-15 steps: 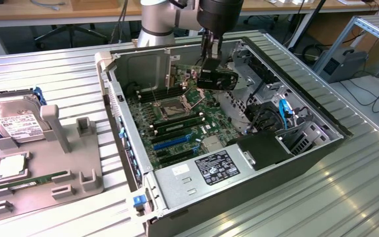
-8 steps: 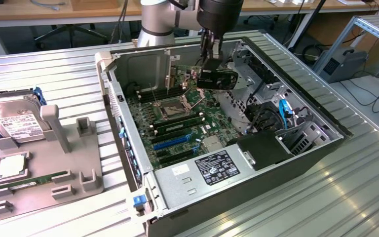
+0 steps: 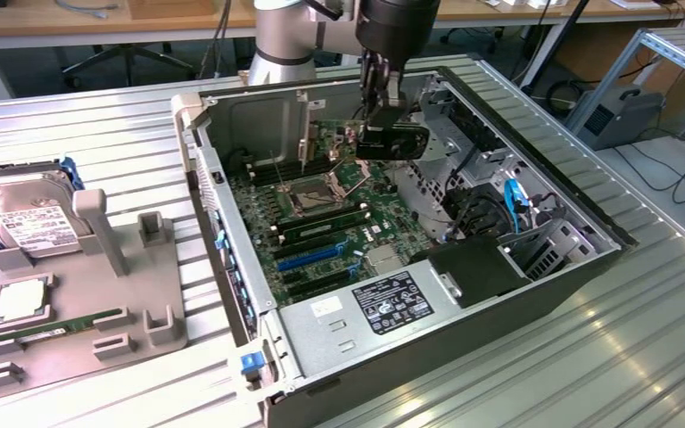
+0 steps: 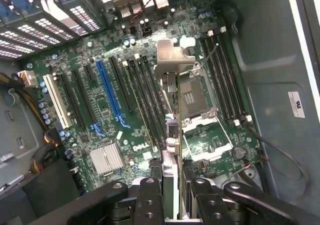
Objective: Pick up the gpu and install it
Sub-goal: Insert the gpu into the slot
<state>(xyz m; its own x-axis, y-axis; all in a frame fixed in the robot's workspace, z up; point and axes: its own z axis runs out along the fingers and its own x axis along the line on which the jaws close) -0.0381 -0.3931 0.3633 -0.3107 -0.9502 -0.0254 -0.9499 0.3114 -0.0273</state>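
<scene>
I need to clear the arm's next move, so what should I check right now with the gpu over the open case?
1. Gpu clamped in the gripper: ok.
2. Gpu off the motherboard, touching nothing: ok.
3. Gpu over the blue slot: not ok; it hangs between the RAM slots and the CPU socket.
4. Blue slot free of any card: ok.
5. Bracket end toward the case's port side: ok.
6. Cables away from the blue slot: ok.
</scene>
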